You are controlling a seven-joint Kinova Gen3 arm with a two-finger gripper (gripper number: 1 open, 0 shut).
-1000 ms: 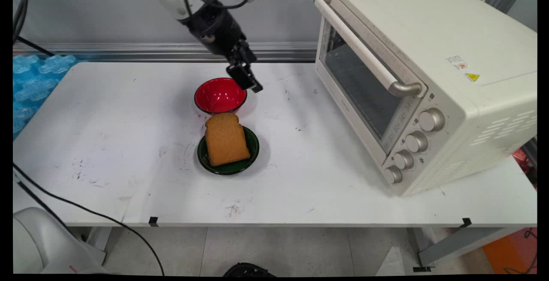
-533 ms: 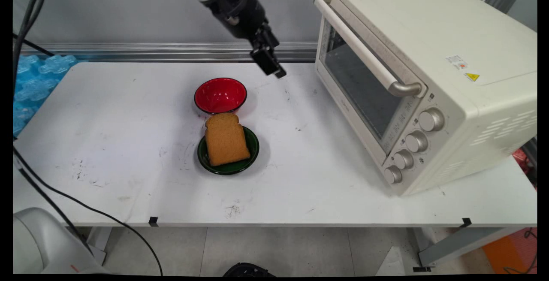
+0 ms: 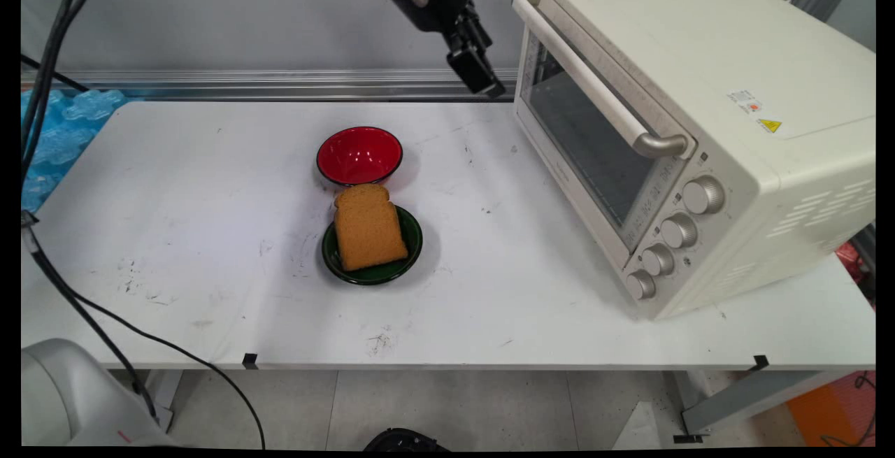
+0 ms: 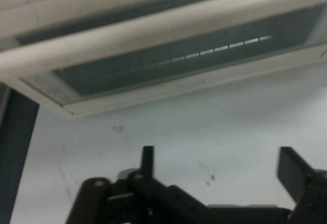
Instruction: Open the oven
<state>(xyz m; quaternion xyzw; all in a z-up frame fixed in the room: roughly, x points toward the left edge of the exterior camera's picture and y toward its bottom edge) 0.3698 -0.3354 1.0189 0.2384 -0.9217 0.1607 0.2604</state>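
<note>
Black end effector [image 3: 482,80] — open, empty — just beside toaster oven [image 3: 699,122].

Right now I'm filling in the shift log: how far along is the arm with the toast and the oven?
Done: nothing visibly; the toast lies on the green plate beside the red bowl. In hand: the gripper, open and empty, hangs raised by the oven's handle. Left: the oven door is shut, toast outside.

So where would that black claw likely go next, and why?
Probably a little further toward the oven handle. The gripper hangs open and empty just beside the closed oven door, and the hand view faces that handle.
</note>
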